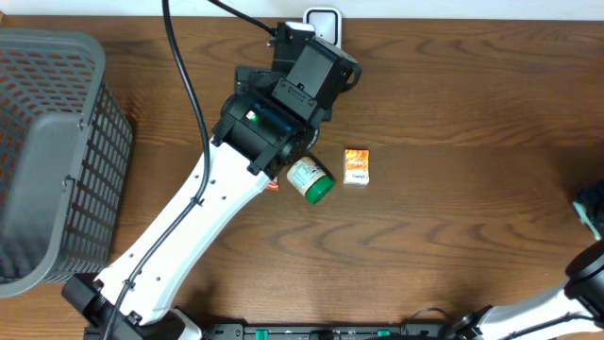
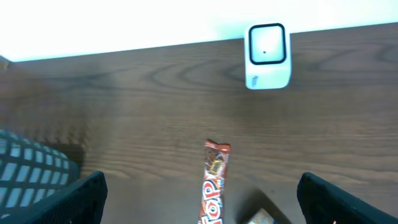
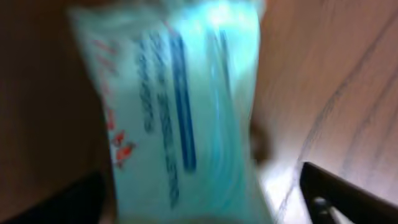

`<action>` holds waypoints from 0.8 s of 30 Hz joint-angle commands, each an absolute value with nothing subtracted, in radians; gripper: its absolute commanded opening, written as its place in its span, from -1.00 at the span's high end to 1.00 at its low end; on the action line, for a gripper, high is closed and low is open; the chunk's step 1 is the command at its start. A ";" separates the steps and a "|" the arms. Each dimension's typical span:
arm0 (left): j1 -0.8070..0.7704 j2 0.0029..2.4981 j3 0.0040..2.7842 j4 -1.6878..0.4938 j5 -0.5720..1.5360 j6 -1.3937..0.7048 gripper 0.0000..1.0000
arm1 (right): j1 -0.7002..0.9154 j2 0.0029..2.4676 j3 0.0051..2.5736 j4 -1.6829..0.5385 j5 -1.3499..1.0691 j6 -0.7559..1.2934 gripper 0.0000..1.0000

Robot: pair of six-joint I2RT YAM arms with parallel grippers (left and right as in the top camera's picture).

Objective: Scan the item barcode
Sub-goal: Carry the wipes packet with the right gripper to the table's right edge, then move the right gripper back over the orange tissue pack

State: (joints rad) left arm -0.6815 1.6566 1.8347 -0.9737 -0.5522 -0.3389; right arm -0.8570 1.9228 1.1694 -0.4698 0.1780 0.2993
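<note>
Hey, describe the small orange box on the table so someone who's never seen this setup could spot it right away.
On the dark wooden table, look near the middle, where a green-capped bottle lies on its side. Just right of it, not touching, the orange box lies flat: the only squarish orange carton there.

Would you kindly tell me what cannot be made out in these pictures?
Right wrist: teal packet blurred, print unreadable.
Left wrist: snack bar has its lower end cut off by the bottom edge.
Overhead: snack bar almost wholly hidden under the left arm; orange box print too small.
</note>
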 commanded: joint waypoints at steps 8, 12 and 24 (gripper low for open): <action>-0.629 1.516 1.846 -0.994 -0.591 -0.326 -0.96 | -0.725 1.819 1.395 -0.677 0.052 0.289 -0.99; -0.610 1.472 1.846 -1.008 -0.588 -0.331 -0.95 | -0.571 1.742 1.438 -0.791 -0.037 0.368 -0.99; -0.600 1.466 1.843 -1.137 -0.588 -0.379 -0.96 | -0.016 1.814 1.416 -0.726 -0.222 0.484 0.97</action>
